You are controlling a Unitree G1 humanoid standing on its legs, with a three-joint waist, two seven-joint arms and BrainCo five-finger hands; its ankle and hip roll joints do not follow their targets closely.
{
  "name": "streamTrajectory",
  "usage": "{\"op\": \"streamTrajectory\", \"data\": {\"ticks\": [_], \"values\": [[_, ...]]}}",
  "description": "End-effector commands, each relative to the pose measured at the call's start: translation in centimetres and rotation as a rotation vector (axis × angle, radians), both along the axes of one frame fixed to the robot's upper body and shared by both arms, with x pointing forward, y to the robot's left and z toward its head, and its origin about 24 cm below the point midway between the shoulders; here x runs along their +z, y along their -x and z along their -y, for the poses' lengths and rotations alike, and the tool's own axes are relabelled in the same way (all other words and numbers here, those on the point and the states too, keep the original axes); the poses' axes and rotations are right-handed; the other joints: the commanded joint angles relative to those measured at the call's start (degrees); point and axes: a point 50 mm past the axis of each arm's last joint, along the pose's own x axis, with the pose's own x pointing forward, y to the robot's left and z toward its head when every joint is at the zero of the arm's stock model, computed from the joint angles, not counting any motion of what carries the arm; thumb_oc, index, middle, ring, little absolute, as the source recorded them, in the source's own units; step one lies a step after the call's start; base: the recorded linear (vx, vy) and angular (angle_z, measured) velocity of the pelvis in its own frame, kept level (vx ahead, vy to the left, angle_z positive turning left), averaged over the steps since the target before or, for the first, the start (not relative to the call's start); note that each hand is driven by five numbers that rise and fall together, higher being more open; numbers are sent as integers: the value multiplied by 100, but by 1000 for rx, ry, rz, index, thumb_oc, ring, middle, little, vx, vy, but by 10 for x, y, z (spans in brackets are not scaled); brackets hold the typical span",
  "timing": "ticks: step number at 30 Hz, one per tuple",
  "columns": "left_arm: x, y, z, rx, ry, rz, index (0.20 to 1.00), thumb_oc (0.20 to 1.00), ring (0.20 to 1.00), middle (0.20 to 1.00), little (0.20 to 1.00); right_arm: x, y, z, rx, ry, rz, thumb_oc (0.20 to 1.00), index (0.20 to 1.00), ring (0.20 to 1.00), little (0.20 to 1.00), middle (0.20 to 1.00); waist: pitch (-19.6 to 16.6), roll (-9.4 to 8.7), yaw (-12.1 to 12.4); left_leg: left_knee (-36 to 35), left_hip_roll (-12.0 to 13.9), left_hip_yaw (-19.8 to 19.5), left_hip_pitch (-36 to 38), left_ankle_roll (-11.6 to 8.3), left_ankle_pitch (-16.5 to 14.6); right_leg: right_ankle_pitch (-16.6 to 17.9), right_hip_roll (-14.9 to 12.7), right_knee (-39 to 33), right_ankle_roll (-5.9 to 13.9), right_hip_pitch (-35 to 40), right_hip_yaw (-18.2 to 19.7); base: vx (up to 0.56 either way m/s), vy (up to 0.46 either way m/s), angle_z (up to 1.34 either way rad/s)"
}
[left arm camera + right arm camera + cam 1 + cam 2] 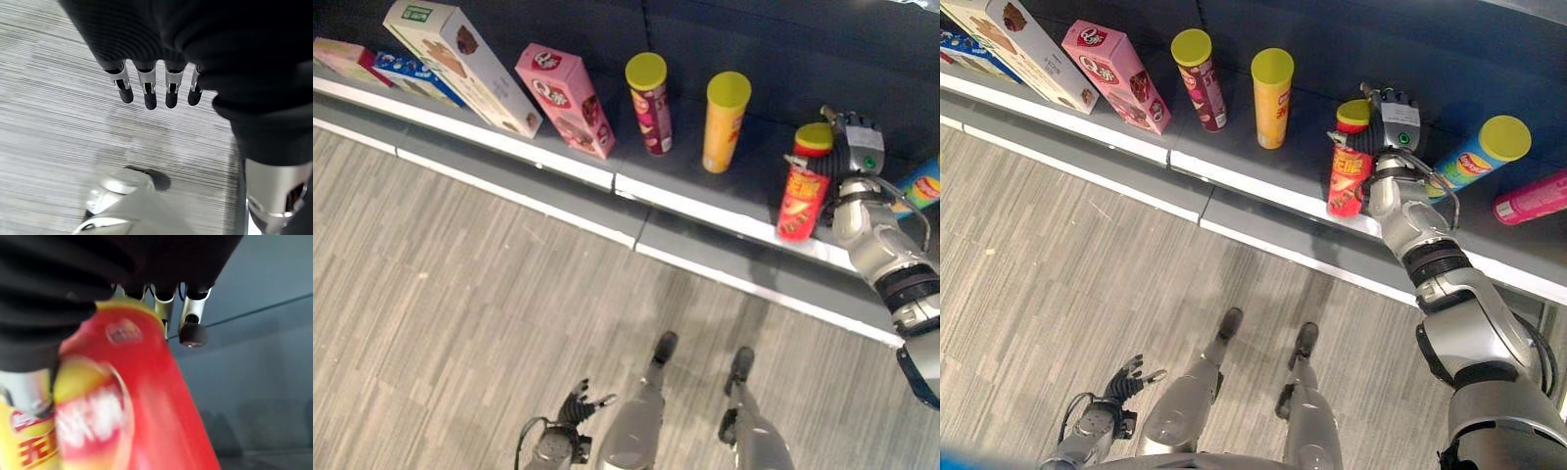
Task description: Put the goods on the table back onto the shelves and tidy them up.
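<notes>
Red cylindrical chip can w/ yellow lid (1349, 168): my right hand (1393, 125) apparently wrapped round it, upright at dark shelf (1234, 147) edge; left hand (1126, 380) hangs relaxed, fingers straight.

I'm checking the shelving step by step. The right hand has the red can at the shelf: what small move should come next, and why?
Probably ease the red can a little further back, then let go. The right hand is wrapped round its top, and the can stands close to the shelf's front edge, nearer than the yellow can and the dark red can. The left hand hangs low over the floor.
</notes>
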Motion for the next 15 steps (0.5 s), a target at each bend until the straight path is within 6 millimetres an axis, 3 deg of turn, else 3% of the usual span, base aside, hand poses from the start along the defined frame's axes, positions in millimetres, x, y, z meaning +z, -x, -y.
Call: {"op": "streamTrajectory", "data": {"ticks": [1,5,15], "values": [[1,-6,3,-51,-44,7,1000,1000,1000,1000,1000,58,15,9,-21,56,256,200,200,200,200,200,-315,61,62,-217,127,326,-57,-118,87,-558,-469,292,605,317,153,12,8,12],[1,-6,3,-40,-46,9,1000,1000,1000,1000,1000,76,29,10,-14,30,381,200,200,200,200,200,-301,44,32,-217,114,303,-77,-107,66,-566,-469,271,614,324,140,14,3,10],[5,-11,2,-43,-51,35,1000,1000,1000,1000,1000,75,26,8,-16,17,379,200,200,200,200,200,-246,10,69,-217,96,304,-143,-118,70,-560,-474,226,613,299,141,0,0,0]]}}
